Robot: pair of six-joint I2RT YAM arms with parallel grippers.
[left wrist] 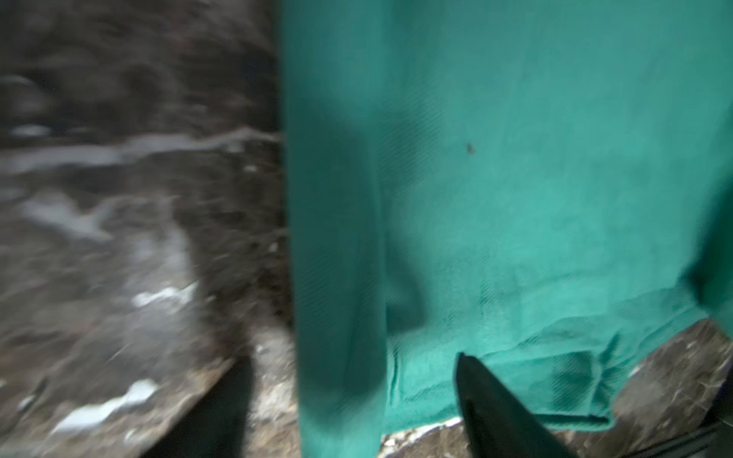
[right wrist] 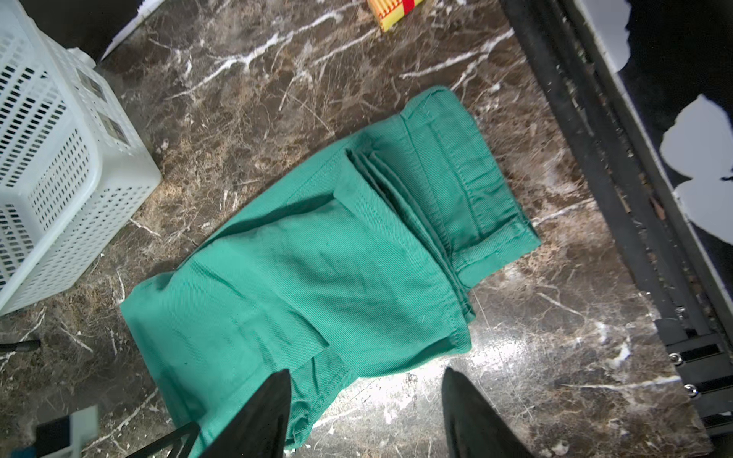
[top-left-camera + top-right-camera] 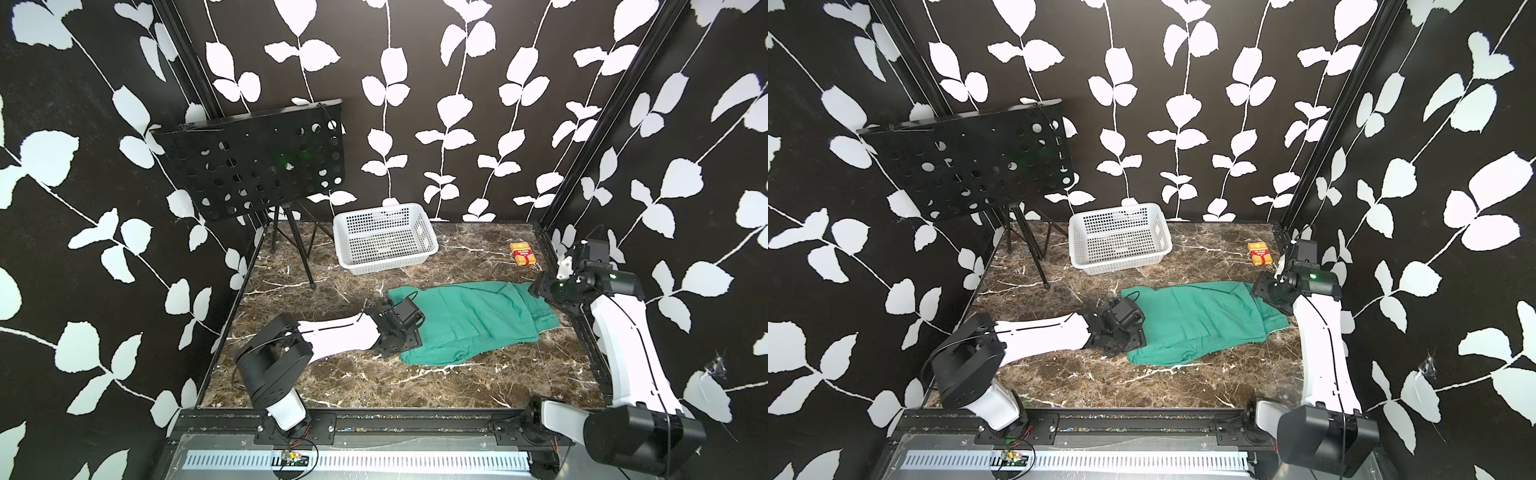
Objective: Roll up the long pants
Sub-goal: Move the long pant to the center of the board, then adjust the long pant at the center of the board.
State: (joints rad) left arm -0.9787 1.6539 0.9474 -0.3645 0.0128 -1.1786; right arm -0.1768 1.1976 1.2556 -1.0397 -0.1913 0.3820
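Marble table (image 3: 374,386) seen from above. A black music stand (image 3: 257,162) stands at 10 o'clock. The left gripper (image 1: 353,357) sits low at the 9 o'clock end of the green pants (image 3: 478,320), jaws spread, grasping nothing. The pants lie folded flat from the centre toward 3 o'clock. A white basket (image 3: 386,241) sits at 12 o'clock and a small yellow-red box (image 3: 523,253) at 2 o'clock. The right gripper (image 2: 367,370) hovers released above the pants' 3 o'clock end.

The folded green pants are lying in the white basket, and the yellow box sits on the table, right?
Not quite. Both top views show the long pants lying on the marble table, in front of the white basket, not in it. The yellow box does sit on the table.
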